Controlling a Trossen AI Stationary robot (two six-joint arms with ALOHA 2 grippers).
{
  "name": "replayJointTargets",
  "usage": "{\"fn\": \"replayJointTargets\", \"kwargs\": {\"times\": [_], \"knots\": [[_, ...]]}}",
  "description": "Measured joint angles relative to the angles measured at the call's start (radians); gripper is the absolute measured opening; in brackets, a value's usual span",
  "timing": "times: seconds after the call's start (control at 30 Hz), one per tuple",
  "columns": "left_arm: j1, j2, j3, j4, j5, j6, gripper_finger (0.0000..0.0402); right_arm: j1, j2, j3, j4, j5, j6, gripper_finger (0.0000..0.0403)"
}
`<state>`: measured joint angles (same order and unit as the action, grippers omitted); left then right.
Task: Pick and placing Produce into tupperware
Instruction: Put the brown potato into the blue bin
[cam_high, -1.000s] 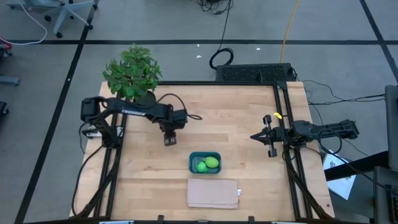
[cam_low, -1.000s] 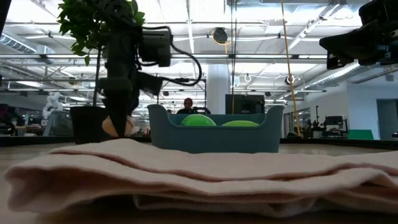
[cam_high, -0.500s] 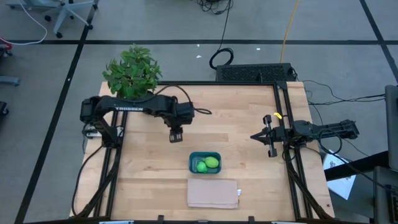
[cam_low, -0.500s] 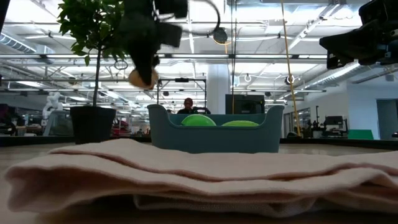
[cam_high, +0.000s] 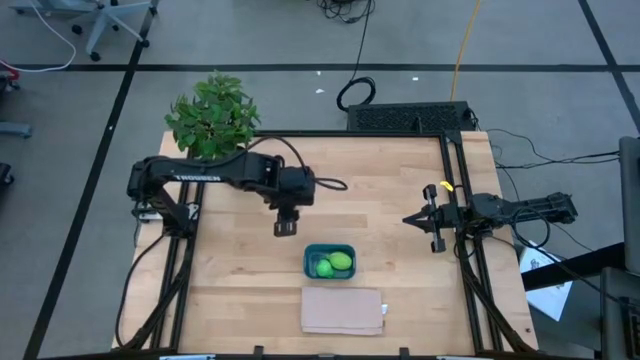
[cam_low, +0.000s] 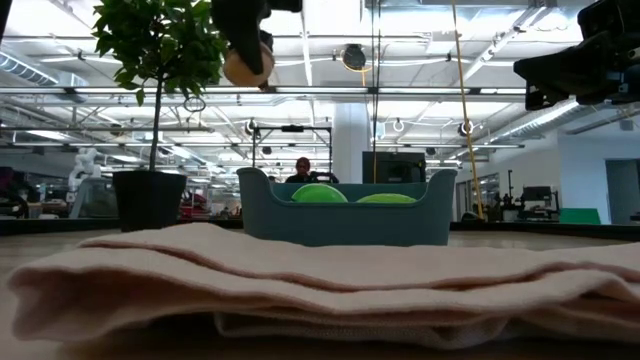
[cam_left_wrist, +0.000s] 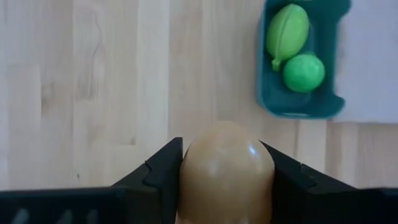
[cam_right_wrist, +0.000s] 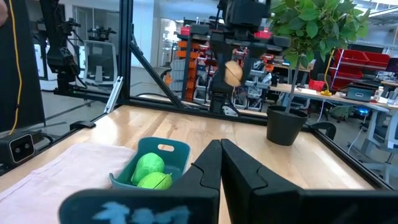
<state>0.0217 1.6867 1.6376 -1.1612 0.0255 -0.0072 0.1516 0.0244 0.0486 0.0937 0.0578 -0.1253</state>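
Observation:
My left gripper (cam_high: 285, 227) is high above the table, left of and beyond the teal tupperware (cam_high: 329, 262), shut on the orange-tan produce (cam_left_wrist: 225, 171). It also shows in the low view (cam_low: 247, 66) and the right wrist view (cam_right_wrist: 232, 73). Two green produce items (cam_high: 332, 264) lie inside the tupperware (cam_left_wrist: 336, 68). My right gripper (cam_high: 418, 221) is shut and empty at the table's right edge. My left gripper pinches the orange-tan produce by its two opposite sides (cam_left_wrist: 186, 168) between its two fingers. The fingers come from above, pointing down. The produce is lifted clear, well above the table.
A folded beige cloth (cam_high: 343, 310) lies near the front edge, just in front of the tupperware. A leafy potted plant (cam_high: 212, 118) stands at the far left corner. Bare wood lies between the tupperware and my right arm.
My left gripper has risen and gone toward the table's right, toward the tupperware, carrying the orange-tan produce, which has been lifted from just above the table to well above it.

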Motion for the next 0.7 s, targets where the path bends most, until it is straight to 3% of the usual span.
{"fn": "replayJointTargets", "kwargs": {"times": [0.7], "knots": [[-0.052, 0.000, 0.075, -0.114, -0.001, -0.036, 0.0166, 0.000, 0.000, 0.000, 0.008, 0.000, -0.003, 0.0000]]}}
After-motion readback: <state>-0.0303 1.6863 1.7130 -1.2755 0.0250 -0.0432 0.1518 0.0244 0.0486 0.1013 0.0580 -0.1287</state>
